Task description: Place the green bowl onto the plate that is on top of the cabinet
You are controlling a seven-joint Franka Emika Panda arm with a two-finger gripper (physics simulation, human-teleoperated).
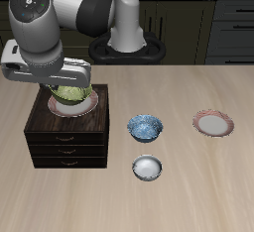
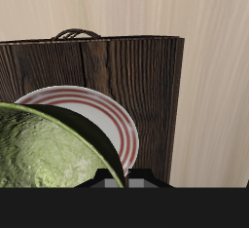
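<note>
Green bowl (image 2: 49, 159) sits gripped at its rim by the fingers (image 2: 124, 181), directly over the plate (image 2: 97, 110).

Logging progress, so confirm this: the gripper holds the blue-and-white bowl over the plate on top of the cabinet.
Not quite: the bowl held over the plate on the cabinet is the green bowl, as the wrist view shows. The blue-and-white bowl sits on the table in the exterior view.

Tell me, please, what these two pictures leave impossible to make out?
- Gripper: exterior view, fingers hidden behind the arm's own body; open or shut unknown.
- Green bowl: wrist view, cut off by the picture's edge.
- Plate: partly covered by the bowl; contact unclear.
- Cabinet: handles too small.
</note>
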